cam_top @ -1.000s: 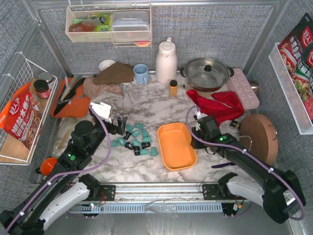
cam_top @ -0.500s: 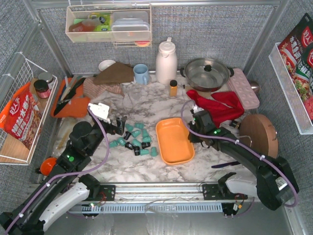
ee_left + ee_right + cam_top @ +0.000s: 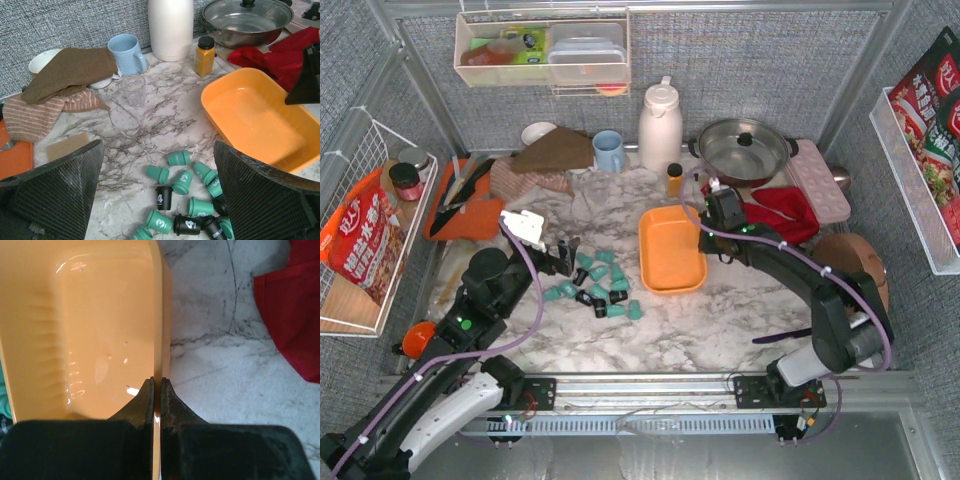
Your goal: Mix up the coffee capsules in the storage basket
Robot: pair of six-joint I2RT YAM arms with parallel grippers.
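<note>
The right gripper (image 3: 156,384) is clamped on the right-hand wall of the storage basket (image 3: 668,255). Its wrist view shows the two dark fingers (image 3: 142,405) pressed together with only the thin orange rim between them. The basket is empty, its glossy floor bare. It sits on the marble table (image 3: 650,335) in the middle of the scene, with its long side running away from the arms. Whether it rests flat or is raised slightly at the gripped side is hard to judge from these angles. Just right of it lies a crumpled red cloth (image 3: 775,215), and behind that is a steel pot (image 3: 745,150) with its lid on.

The left gripper (image 3: 563,258) hangs with its jaws spread wide and nothing between them. It is well above the table, at the left edge of the coffee capsules (image 3: 600,285). The capsules lie in a loose heap on the marble, outside the basket and to its left, near it but not touching (most are teal, a few black, several showing white numerals on their sides). They are tumbled at all angles. Farther back, against the rear wall, stand a white jug (image 3: 660,125) and a blue mug (image 3: 609,150).
</note>
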